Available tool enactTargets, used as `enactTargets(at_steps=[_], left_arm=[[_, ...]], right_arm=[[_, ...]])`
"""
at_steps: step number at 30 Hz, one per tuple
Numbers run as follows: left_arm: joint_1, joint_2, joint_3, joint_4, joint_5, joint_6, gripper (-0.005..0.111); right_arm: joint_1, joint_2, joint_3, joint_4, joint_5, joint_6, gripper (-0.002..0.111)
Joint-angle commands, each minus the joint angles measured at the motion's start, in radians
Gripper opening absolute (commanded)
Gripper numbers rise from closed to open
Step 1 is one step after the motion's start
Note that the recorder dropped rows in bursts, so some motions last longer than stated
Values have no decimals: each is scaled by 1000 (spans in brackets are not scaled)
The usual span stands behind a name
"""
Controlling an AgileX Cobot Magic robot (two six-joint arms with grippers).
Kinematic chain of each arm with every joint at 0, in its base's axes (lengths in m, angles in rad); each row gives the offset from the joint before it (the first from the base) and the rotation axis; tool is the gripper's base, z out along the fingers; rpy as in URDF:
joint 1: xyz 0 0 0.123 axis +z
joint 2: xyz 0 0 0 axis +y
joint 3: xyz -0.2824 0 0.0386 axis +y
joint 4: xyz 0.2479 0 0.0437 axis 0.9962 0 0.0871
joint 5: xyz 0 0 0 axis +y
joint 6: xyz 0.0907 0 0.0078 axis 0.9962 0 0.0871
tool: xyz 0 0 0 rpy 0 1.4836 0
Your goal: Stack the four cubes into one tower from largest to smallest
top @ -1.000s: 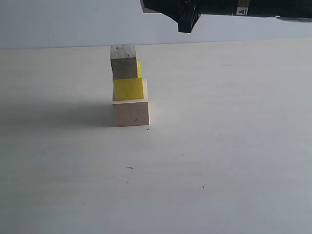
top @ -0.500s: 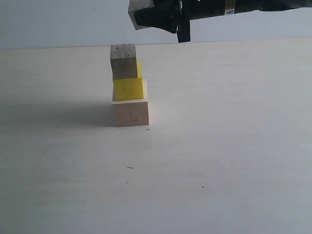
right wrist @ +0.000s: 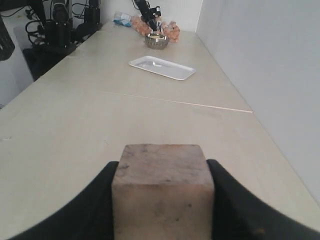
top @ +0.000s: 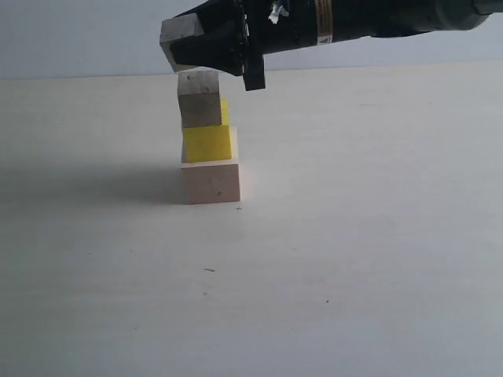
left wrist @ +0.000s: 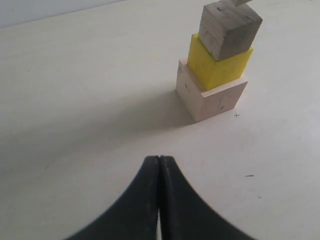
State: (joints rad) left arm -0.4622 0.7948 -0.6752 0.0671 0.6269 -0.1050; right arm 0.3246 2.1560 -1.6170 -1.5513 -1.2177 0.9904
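Three cubes stand stacked: the large pale cube [top: 211,181] at the bottom, the yellow cube [top: 207,141] on it, and a small pale cube [top: 200,100] on top. The left wrist view shows the same column, with large cube [left wrist: 212,95], yellow cube [left wrist: 215,65] and small cube [left wrist: 229,29]. My right gripper [top: 185,45] hovers just above the column, shut on the smallest cube [top: 179,38], which fills the space between its fingers [right wrist: 162,190]. My left gripper [left wrist: 159,159] is shut and empty, well back from the column.
In the right wrist view, a white tray [right wrist: 161,67], a small bowl [right wrist: 156,41] and dark equipment [right wrist: 60,27] sit far down the long table. A pale wall runs along the table's side.
My right arm has come down and leftward with the smallest cube, from the upper edge of the exterior view to just over the column's top. The column has not moved.
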Motion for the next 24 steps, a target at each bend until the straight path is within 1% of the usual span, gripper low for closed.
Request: enactTargets(at_steps=[1,24], left_arm=[[-2,3,3,8,-14,1,0],[-2,3,3,8,-11,1,0]], right_arm=[[2,18,-8,26,-3,1,0],[-11,57,-8,19,-3,-2,0]])
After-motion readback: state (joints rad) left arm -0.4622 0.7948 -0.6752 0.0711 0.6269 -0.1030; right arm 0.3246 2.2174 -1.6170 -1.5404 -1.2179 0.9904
